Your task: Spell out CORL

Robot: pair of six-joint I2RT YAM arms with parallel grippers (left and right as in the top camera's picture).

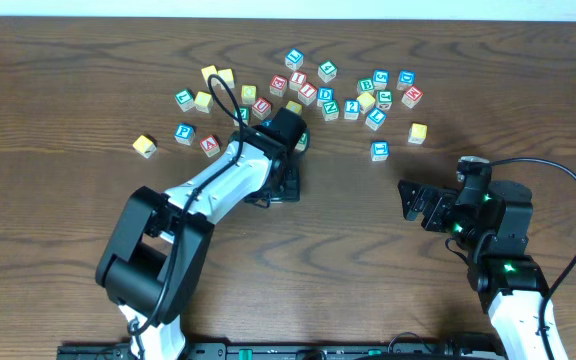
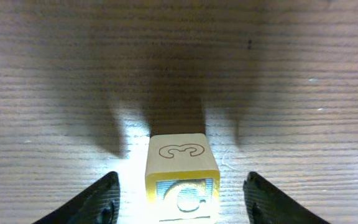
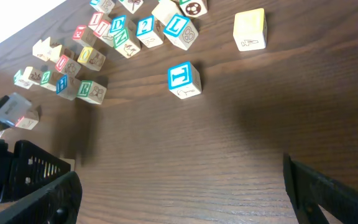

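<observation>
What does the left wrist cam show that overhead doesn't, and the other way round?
Left wrist only: a yellow-topped cube, an outlined 3 on one side, standing on the wooden table between the left gripper's open fingers, a gap on each side. Overhead only: the scattered letter cubes farther back and the right gripper, open and empty; the left arm hides that cube. Both: the table.

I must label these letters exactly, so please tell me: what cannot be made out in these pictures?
- Left wrist view: the lower edge cuts off the top-face letter of the yellow wooden cube.
- Overhead: the left gripper hides this cube.
- Overhead: letters on the scattered wooden cubes are too small to read.
</observation>
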